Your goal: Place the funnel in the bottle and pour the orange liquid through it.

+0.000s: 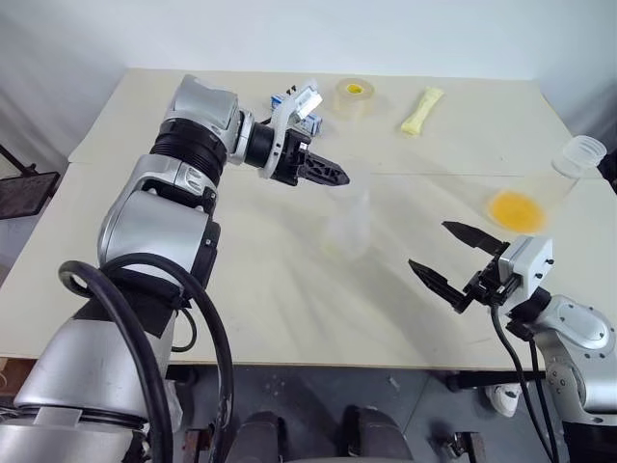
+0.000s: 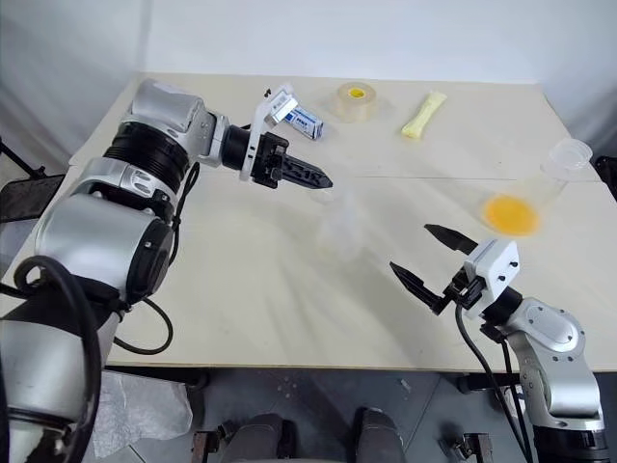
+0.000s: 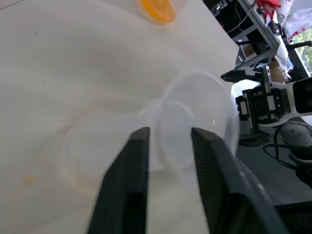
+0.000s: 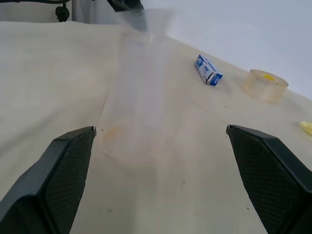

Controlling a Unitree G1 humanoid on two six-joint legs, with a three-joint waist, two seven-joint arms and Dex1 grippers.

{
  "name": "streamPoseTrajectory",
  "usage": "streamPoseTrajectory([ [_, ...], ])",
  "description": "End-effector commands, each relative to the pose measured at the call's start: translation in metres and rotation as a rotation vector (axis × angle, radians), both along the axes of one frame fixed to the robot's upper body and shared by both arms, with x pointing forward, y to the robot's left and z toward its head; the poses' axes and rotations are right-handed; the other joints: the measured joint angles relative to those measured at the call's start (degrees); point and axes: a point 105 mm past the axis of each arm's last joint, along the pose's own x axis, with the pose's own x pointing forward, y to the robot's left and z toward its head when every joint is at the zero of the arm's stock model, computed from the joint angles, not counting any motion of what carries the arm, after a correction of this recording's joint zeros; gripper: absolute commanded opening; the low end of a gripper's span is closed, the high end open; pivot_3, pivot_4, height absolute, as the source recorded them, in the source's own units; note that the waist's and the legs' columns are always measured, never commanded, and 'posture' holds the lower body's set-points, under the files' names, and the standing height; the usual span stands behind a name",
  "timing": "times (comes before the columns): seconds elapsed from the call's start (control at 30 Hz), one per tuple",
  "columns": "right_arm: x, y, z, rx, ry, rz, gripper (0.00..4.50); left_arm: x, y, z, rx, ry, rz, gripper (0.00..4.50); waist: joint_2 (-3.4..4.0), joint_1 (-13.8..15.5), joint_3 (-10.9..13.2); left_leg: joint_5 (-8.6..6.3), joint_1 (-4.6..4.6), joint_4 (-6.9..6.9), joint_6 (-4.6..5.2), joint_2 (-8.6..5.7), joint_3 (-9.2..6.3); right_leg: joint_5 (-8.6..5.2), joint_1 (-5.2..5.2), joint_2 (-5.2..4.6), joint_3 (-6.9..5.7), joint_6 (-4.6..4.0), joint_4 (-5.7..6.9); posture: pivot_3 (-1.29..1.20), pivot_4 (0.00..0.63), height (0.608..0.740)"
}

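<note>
left gripper (image 3: 168, 146): I see jaws part-open, straddling the funnel (image 3: 195, 117) rim
right gripper (image 1: 456, 258): jaws wide, empty

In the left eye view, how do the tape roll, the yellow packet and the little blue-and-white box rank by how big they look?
Largest to smallest, as they look there:
1. Yellow packet, the longest, though slim.
2. Tape roll, rounder and nearly as large; close enough that I would not insist on this order.
3. Blue-and-white box, partly hidden behind the left arm, so unsure.
</note>
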Motion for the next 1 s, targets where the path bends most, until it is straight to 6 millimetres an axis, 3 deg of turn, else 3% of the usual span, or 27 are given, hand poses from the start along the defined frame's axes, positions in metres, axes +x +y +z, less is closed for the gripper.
streamPoseTrajectory([
  [0.03, -0.004, -0.001, 0.011, -0.002, -0.060, -0.007, 4.50, 0.000, -0.009, 0.024, -0.047, -0.076, -0.001, 2.81, 0.00, -0.01, 0.00, 0.00, 0.00, 0.00, 0.00, 0.00, 0.00, 0.00, 0.00, 0.00, 0.00, 0.00, 0.00, 0.00, 0.150, 0.740],
  [0.2, -0.005, -0.004, 0.013, -0.006, -0.063, -0.018, 4.50, 0.002, -0.008, 0.038, -0.106, -0.115, 0.022, 4.46, 0.00, -0.01, 0.00, 0.00, 0.00, 0.00, 0.00, 0.00, 0.00, 0.00, 0.00, 0.00, -0.01, 0.00, 0.00, 0.00, 0.150, 0.740],
  [0.27, -0.006, -0.006, 0.014, -0.007, -0.065, -0.030, 4.50, 0.002, -0.004, 0.048, -0.152, -0.120, 0.035, 4.46, 0.00, -0.01, 0.00, 0.00, 0.00, 0.00, 0.00, 0.00, -0.01, 0.00, 0.00, 0.00, -0.01, 0.00, 0.00, 0.00, 0.150, 0.740],
  [0.43, -0.012, -0.020, 0.015, -0.006, -0.071, -0.127, 4.50, 0.007, 0.028, 0.065, -0.270, -0.141, 0.110, 4.46, 0.00, -0.19, 0.00, 0.00, 0.03, -0.03, 0.00, 0.02, 0.00, 0.00, -0.01, 0.00, -0.01, 0.00, 0.02, 0.00, 0.150, 0.740],
  [0.53, -0.017, -0.029, 0.016, 0.013, -0.077, -0.199, 4.50, 0.007, 0.047, 0.071, -0.299, -0.396, 0.036, 4.46, 0.05, -0.27, -0.03, 0.00, 0.07, -0.04, 0.00, 0.02, 0.00, 0.00, -0.02, -0.01, 0.01, 0.00, 0.07, 0.00, 0.150, 0.740],
  [0.73, -0.021, -0.057, 0.011, 0.003, -0.062, -0.402, 4.50, -0.008, 0.088, 0.034, -0.276, -0.725, 0.034, 4.46, 0.07, -0.26, -0.04, 0.00, 0.05, 0.09, -0.01, 0.04, -0.14, 0.00, -0.01, -0.04, 0.12, 0.00, 0.15, 0.00, 0.150, 0.740],
  [0.9, -0.027, -0.081, 0.007, 0.014, -0.055, -0.569, 4.50, -0.023, 0.107, 0.004, -0.303, -0.828, 0.061, 4.46, 0.06, 0.19, -0.03, 0.00, -0.06, 0.27, 0.00, 0.02, -0.18, 0.00, 0.01, -0.04, 0.09, 0.00, 0.18, 0.00, 0.150, 0.740],
  [1.0, -0.031, -0.106, 0.002, 0.006, -0.037, -0.740, 4.50, -0.042, 0.111, -0.023, -0.328, -0.920, -0.033, 4.46, 0.12, 0.15, -0.08, -0.01, -0.01, 0.30, 0.02, -0.01, -0.16, 0.00, 0.10, -0.05, 0.12, 0.00, 0.15, 0.00, 0.150, 0.740],
])
